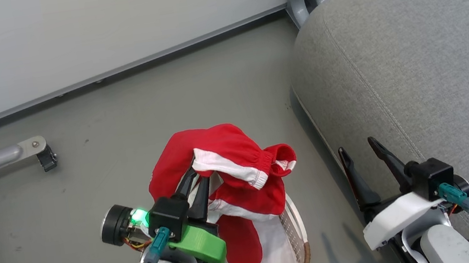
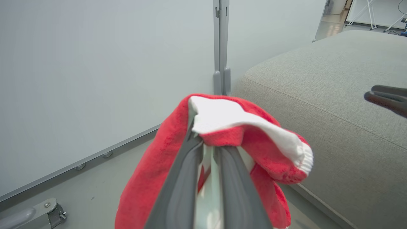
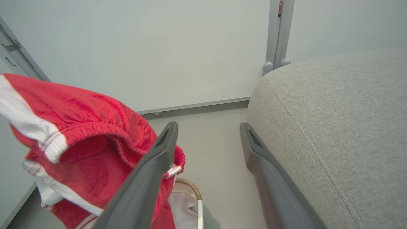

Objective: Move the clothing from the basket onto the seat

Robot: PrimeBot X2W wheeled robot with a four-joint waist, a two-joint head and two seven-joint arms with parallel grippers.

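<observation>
Grey floor (image 1: 121,110), seat (image 1: 425,54) at right. Left pincer (image 1: 198,180) pinching clothing (image 1: 223,147) above basket (image 1: 294,228); right pincer (image 1: 357,146) spread, empty. Carry step; nxt: swing over seat, let go.

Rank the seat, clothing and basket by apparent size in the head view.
1. seat: largest.
2. clothing: held nearer the camera, so maybe flattered.
3. basket: smallest as seen; mostly hidden under clothing and cropped.
</observation>
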